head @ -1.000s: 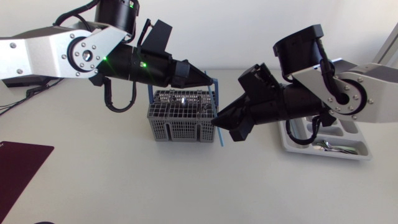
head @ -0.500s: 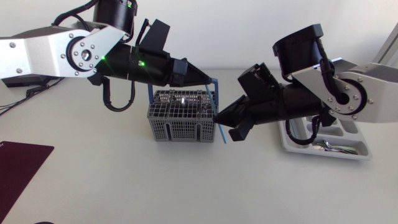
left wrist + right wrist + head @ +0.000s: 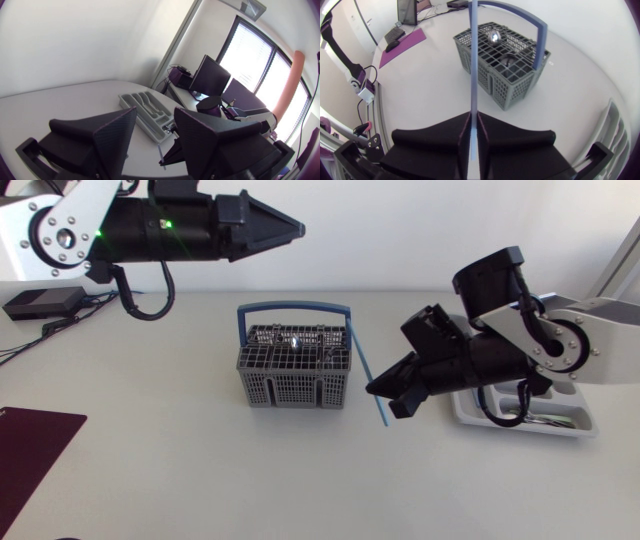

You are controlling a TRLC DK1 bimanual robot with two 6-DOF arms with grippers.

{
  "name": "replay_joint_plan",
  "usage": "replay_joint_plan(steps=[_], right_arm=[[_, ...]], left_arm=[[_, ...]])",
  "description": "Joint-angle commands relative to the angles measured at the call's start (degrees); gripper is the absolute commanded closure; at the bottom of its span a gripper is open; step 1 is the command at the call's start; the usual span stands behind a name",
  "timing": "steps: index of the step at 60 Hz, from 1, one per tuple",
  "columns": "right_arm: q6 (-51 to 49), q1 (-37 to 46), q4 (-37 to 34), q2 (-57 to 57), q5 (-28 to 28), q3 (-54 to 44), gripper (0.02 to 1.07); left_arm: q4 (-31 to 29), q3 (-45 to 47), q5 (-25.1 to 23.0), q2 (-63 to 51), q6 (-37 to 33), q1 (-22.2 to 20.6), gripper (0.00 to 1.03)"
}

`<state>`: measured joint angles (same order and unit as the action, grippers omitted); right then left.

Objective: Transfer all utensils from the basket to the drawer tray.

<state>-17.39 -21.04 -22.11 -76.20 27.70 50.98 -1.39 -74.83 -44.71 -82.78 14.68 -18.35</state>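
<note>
Head view: draws thin blue stick, clamped in right gripper, clear of grey slotted plastic basket toward white drawer tray. Lifts left gripper away, fingers apart and empty. Leaves shiny metal cutlery in basket, so more transfers ahead.

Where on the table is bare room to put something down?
Free: the table between the purple mat and the basket, and in front of the basket. Crowded: between basket and tray, where the right hand holds a blue stick.

Drawer tray partly behind right arm; basket contents unclear.
</note>
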Motion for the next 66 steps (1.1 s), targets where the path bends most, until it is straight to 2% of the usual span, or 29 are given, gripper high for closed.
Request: replay_joint_plan(steps=[1,9,21,27,39,52,66], right_arm=[[-1.2,4.4,-0.9,0.4,0.2,-0.9,1.01],[-0.9,14.4,-1.3,-1.8,0.2,1.0,1.01],[1.7,26.9,0.0,-9.6,-1.5,5.3,1.01],[3.5,28.9,2.5,-12.6,-4.3,6.3,1.01],[8.0,30.9,5.1,-19.3,-10.3,9.9,1.01],[9.8,31.9,5.1,-27.0,-14.3,13.8,1.00],[10.2,33.0,5.2,-31.0,-15.5,15.7,0.98]], left_arm=[[0.2,-1.5,0.5,0.6,1.3,1.2,0.47],[-5.7,-0.8,6.3,-0.2,-9.0,-0.4,0.47],[-9.3,1.5,13.9,-2.6,-19.5,-3.8,0.47],[-10.7,1.5,16.3,-3.9,-22.5,-5.2,0.47],[-11.5,3.7,24.6,-5.3,-28.9,-10.0,0.47],[-11.5,5.4,28.3,-7.1,-32.6,-11.8,0.47],[-11.3,5.2,32.3,-10.0,-35.4,-14.0,0.47]])
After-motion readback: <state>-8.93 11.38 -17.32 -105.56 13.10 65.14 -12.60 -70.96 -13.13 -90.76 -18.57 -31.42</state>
